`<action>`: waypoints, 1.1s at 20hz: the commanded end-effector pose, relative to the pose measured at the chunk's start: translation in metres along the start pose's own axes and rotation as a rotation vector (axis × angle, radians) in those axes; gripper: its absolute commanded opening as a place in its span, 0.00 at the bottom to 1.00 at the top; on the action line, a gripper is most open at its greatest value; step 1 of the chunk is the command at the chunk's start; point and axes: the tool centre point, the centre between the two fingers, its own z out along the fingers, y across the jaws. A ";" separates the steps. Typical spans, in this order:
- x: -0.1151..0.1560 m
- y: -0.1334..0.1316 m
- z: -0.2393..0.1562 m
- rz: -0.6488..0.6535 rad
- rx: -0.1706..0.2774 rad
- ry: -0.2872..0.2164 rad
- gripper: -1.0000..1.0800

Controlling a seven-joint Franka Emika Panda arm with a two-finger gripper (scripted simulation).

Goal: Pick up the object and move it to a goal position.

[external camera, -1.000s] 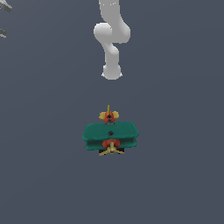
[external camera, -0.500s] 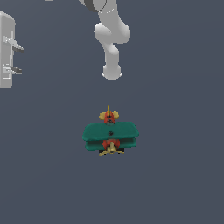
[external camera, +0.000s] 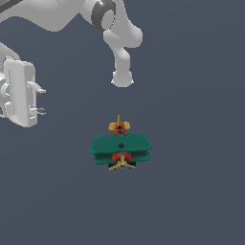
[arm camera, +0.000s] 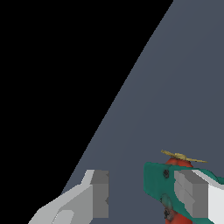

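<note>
A white Panda arm (external camera: 72, 16) reaches across the dark grey worktop (external camera: 191, 191) from the 11 o'clock corner of the exterior view, its tool (external camera: 40, 101) hanging at about 9 o'clock with fingers (external camera: 36, 89) spread wide and holding nothing. The toy biplane (external camera: 120, 149), with green wings, red body, yellow propeller and tail, sits on the worktop just below centre, well apart from the tool. In the wrist view the biplane (arm camera: 164, 181) shows partly behind one finger (arm camera: 192, 192).

A: Object?
B: Toy biplane (external camera: 121, 149), two dark green wings stacked, red body, yellow propeller and tail.
A: Pose?
B: Upright on the grey floor, propeller toward the exterior view's bottom, tail away.
</note>
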 end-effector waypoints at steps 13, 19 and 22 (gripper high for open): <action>-0.071 0.122 0.072 0.139 0.094 -0.054 0.62; -0.095 0.151 0.094 0.177 0.111 -0.075 0.62; -0.104 0.160 0.101 0.189 0.116 -0.082 0.62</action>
